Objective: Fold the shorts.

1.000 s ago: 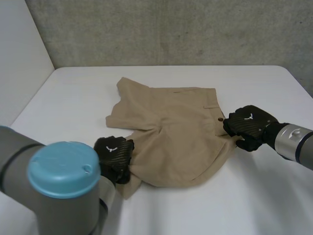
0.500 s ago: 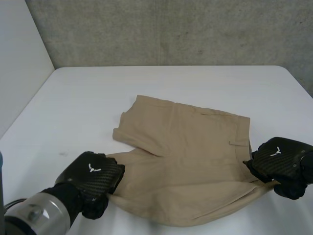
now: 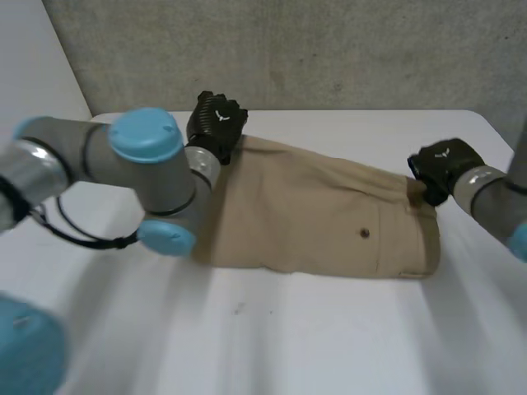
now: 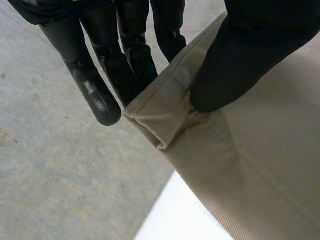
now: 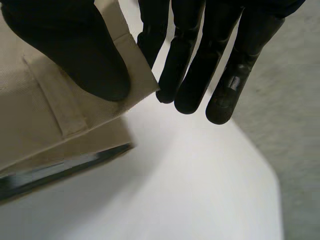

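Beige shorts (image 3: 313,214) lie doubled over across the far half of the white table (image 3: 329,337), with the waistband and a dark button (image 3: 365,233) towards the robot's right. The left hand (image 3: 216,118) pinches the far leg-hem corner: in its wrist view the thumb (image 4: 235,60) presses the cloth against straight fingers (image 4: 127,60) beneath the edge. The right hand (image 3: 440,162) pinches the far waistband corner likewise, thumb (image 5: 75,55) on top beside a belt loop (image 5: 57,102), fingers (image 5: 187,65) behind.
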{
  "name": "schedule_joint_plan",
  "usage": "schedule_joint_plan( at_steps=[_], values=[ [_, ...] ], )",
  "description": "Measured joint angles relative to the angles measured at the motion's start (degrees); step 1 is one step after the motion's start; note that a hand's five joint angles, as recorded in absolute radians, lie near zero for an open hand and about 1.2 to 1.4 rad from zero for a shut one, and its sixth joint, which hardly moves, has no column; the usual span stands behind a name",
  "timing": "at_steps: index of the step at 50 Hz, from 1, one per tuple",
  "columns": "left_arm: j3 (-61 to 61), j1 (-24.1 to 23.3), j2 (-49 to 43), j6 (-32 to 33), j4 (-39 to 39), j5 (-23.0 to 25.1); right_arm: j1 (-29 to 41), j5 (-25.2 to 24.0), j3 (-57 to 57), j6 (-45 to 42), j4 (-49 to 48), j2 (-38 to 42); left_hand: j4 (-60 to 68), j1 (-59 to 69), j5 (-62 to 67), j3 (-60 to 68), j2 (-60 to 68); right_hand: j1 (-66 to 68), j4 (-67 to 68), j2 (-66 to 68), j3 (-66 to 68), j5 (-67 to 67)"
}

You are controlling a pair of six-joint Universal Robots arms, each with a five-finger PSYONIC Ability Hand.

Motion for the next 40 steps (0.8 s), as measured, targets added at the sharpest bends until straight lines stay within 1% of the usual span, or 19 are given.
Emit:
schedule_joint_plan(
  at_steps=[4,5,6,7,8,9,10,11,12,13,15,16,22,28,33,36,37,38,40],
  values=[
    [11.8,0.3,-11.2,0.9,4.4,0.5,1.5,2.3,-2.4,-0.2,-11.5,5.3,0.0,0.0,0.0,0.0,0.0,0.0,0.0,0.0,0.0,0.0],
    [11.8,0.3,-11.2,0.9,4.4,0.5,1.5,2.3,-2.4,-0.2,-11.5,5.3,0.0,0.0,0.0,0.0,0.0,0.0,0.0,0.0,0.0,0.0],
    [15.4,0.4,-15.1,1.0,6.5,0.9,2.1,3.3,-3.3,-0.6,-16.7,7.8,-7.4,-7.0,-6.5,-7.3,-7.4,-0.5,-0.5,-0.8,-0.5,-0.4],
    [16.1,0.4,-16.0,1.0,7.1,1.0,2.2,3.6,-3.5,-0.6,-17.9,8.4,-7.4,-7.0,-6.5,-7.3,-7.4,-3.3,-5.1,-5.3,-5.3,-4.2],
    [17.6,0.4,-18.0,1.0,8.7,1.4,2.6,4.5,-4.1,-1.0,-21.4,10.2,-21.2,-20.4,-19.6,-20.8,-21.4,-7.8,-11.0,-11.3,-10.5,-8.7],
    [18.0,0.4,-18.7,1.0,9.3,1.5,2.7,4.7,-4.2,-1.1,-22.0,10.6,-25.6,-26.2,-23.9,-25.1,-25.7,-7.8,-11.0,-11.3,-10.5,-8.7],
    [18.3,0.4,-19.8,1.0,10.9,1.9,3.1,5.7,-4.8,-1.4,-24.7,12.0,-31.6,-32.9,-29.9,-30.9,-31.7,-22.4,-25.8,-25.6,-25.4,-22.4],
    [18.2,0.4,-20.1,0.9,11.6,2.0,3.2,6.2,-5.1,-1.5,-25.6,12.5,-43.4,-45.6,-41.6,-42.4,-43.4,-28.0,-31.6,-31.5,-31.2,-28.1],
    [18.2,0.4,-20.1,0.9,11.6,2.0,3.2,6.2,-5.1,-1.5,-25.6,12.5,-43.4,-45.6,-41.6,-42.4,-43.4,-28.0,-31.6,-31.5,-31.2,-28.1],
    [17.1,0.2,-20.8,0.9,14.7,2.4,3.7,7.7,-5.6,-1.9,-28.0,13.7,-51.5,-52.1,-49.1,-50.9,-52.0,-40.2,-47.5,-48.4,-47.1,-44.3],
    [15.7,0.1,-20.8,0.9,16.8,2.6,4.0,8.6,-5.7,-2.0,-29.0,14.1,-56.1,-53.9,-53.5,-55.2,-56.0,-41.1,-49.0,-49.0,-48.5,-45.9],
    [13.6,-0.1,-20.2,0.8,19.0,2.7,4.3,9.4,-5.5,-2.0,-29.6,13.9,-56.8,-53.9,-53.8,-55.8,-56.9,-44.1,-54.7,-54.7,-55.4,-52.7],
    [-0.6,-0.8,-10.6,0.6,24.9,2.4,4.9,9.8,0.1,0.3,-27.5,6.5,-56.8,-53.9,-53.8,-55.8,-57.0,-44.1,-54.7,-54.7,-55.5,-52.7],
    [-18.2,-1.1,3.3,-1.5,26.1,0.5,4.8,6.4,7.9,4.8,-21.2,-2.5,-56.8,-53.9,-53.8,-55.8,-57.0,-44.1,-54.7,-54.7,-55.5,-52.7],
    [-33.0,-0.8,15.7,-10.6,23.5,-1.4,4.4,1.9,13.9,10.4,-11.1,-7.2,-56.8,-53.9,-53.8,-55.8,-57.0,-43.9,-54.5,-54.5,-54.8,-52.6],
    [-38.8,-0.5,20.4,-16.4,21.6,-1.8,4.1,0.7,15.7,12.7,-7.8,-7.8,-56.8,-53.9,-53.8,-55.8,-57.0,-43.9,-54.5,-54.5,-54.2,-52.5],
    [-38.8,-0.5,20.4,-16.4,21.6,-1.8,4.1,0.7,15.7,12.7,-7.8,-7.8,-56.8,-53.9,-53.8,-55.8,-57.0,-43.9,-54.5,-54.5,-54.2,-52.5],
    [-43.3,-0.1,24.0,-21.4,20.0,-1.9,3.6,0.0,17.5,14.5,-5.8,-7.9,-56.8,-53.9,-53.8,-55.8,-57.0,-43.9,-54.5,-54.5,-53.5,-52.5],
    [-47.0,0.3,26.7,-25.4,18.8,-1.9,3.2,-0.2,18.7,15.4,-5.6,-7.8,-56.8,-53.9,-53.8,-55.8,-56.9,-43.7,-54.2,-53.7,-52.7,-52.4]
  ],
)
